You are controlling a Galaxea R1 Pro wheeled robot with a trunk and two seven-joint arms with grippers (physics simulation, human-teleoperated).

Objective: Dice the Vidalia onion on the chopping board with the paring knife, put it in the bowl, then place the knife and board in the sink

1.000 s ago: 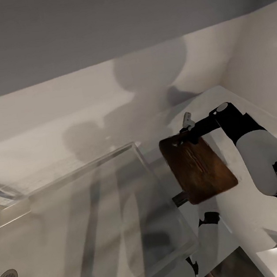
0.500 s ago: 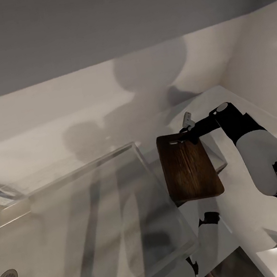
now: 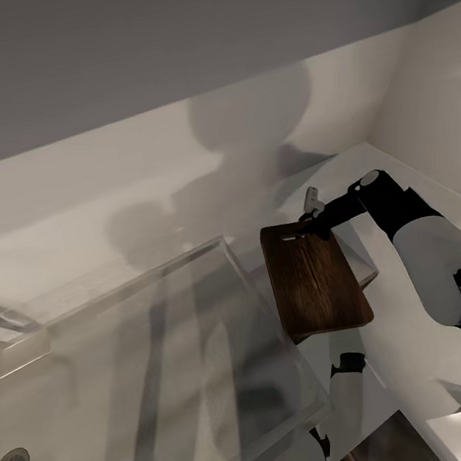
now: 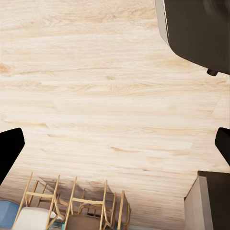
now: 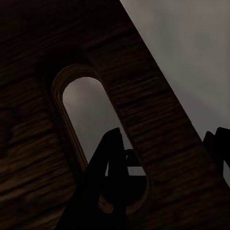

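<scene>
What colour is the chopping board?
Dark brown wood with visible grain; the chopping board shows best in the head view.

Dark brown chopping board (image 3: 315, 284), grain lengthwise, slotted end in right gripper (image 3: 317, 225), over countertop (image 3: 413, 350) beside sink (image 3: 169, 359)

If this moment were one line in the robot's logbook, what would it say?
phase: moving board to sink | right gripper: shut on chopping board, one finger through handle slot | left gripper: open, over wood floor

dark brown grained chopping board (image 3: 315, 284), grey countertop (image 3: 420, 349)
</scene>
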